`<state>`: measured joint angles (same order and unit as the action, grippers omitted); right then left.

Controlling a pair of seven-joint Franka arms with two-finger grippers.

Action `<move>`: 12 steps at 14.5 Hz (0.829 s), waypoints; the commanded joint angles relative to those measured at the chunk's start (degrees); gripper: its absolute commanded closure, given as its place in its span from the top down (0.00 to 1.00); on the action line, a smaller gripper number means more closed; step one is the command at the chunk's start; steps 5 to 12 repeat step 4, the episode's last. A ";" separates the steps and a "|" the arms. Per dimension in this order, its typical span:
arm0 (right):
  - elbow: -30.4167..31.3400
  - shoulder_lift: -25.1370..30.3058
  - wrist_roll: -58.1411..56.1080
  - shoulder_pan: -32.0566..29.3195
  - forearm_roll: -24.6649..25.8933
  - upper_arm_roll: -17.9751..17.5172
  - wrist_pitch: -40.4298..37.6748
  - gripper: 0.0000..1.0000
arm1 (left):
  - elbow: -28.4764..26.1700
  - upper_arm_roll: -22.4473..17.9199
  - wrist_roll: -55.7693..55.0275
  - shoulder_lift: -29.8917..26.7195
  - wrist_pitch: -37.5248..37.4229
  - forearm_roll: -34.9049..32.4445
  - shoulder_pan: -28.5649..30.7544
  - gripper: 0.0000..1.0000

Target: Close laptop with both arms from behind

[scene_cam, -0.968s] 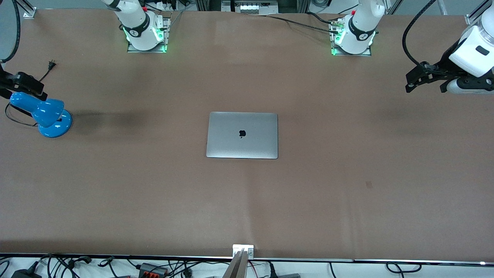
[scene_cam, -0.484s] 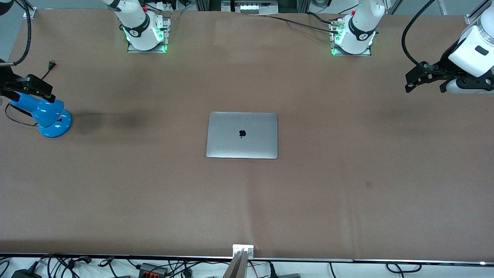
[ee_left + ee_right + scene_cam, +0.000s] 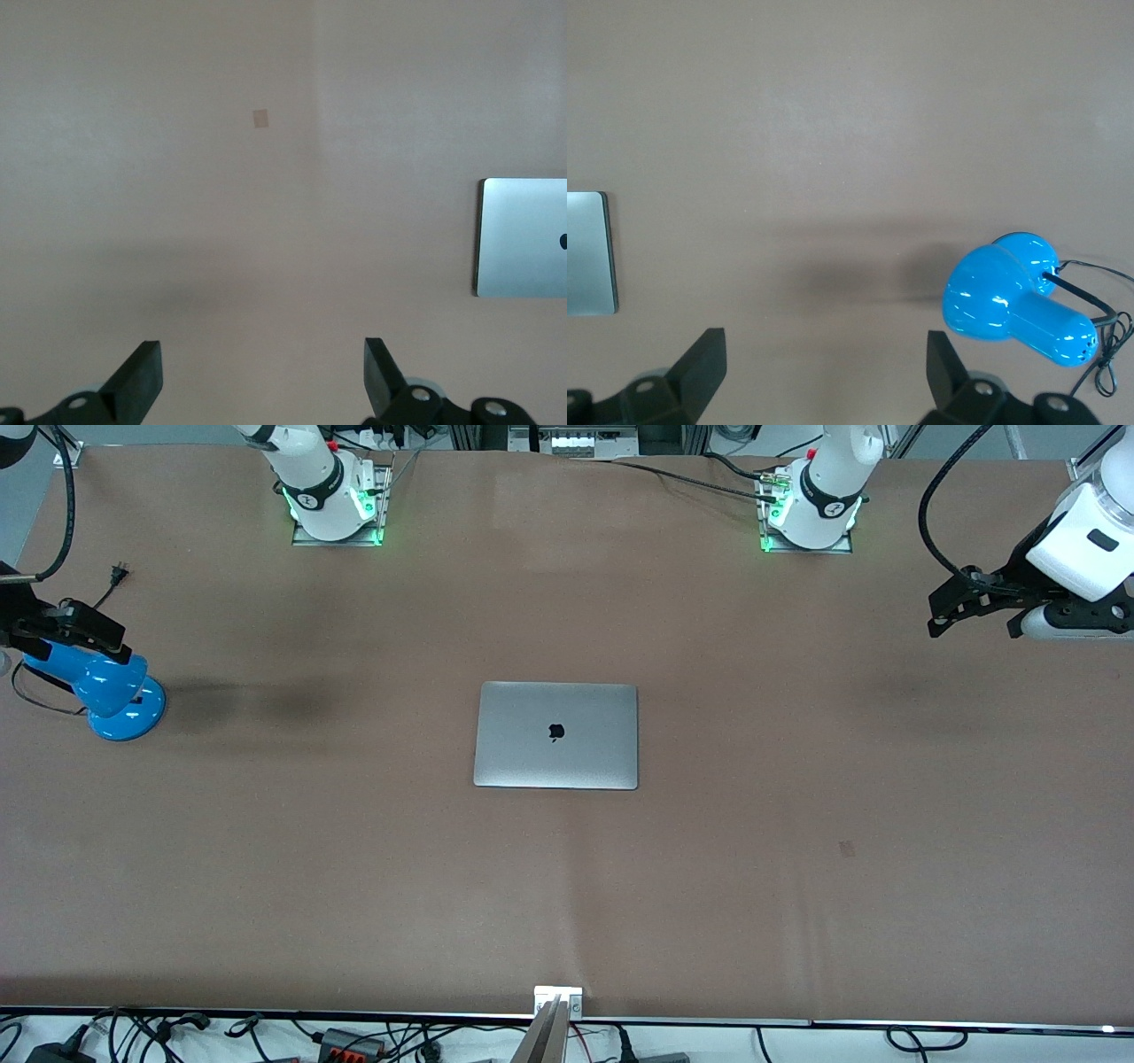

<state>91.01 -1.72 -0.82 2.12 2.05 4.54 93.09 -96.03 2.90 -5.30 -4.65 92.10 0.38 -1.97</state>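
Laptop (image 3: pixel 555 735): lid flat down, logo up, mid-surface (image 3: pixel 354 868), between both arm bases and nearer front camera than them. Judged closed; task looks complete. Left gripper (image 3: pixel 263 379): fingers spread, empty, high over surface at left arm's end, well apart from laptop. Right gripper (image 3: pixel 827 372): fingers spread, empty, over blue lamp (image 3: pixel 104 686) at right arm's end. Step in hand, judged: park arms. Keep height, route clear of lamp and its cord, no contact with lid.
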 commanded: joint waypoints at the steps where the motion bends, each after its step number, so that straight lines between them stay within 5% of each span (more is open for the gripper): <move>1: 0.04 0.32 0.74 -0.01 -1.17 -0.15 -0.28 1.00 | 0.14 0.00 0.82 0.34 0.71 -1.34 -0.41 1.00; 12: 0.04 0.49 0.47 -0.09 -1.26 -0.06 -0.36 1.00 | 0.14 0.09 0.73 0.43 0.89 -1.34 -0.49 1.00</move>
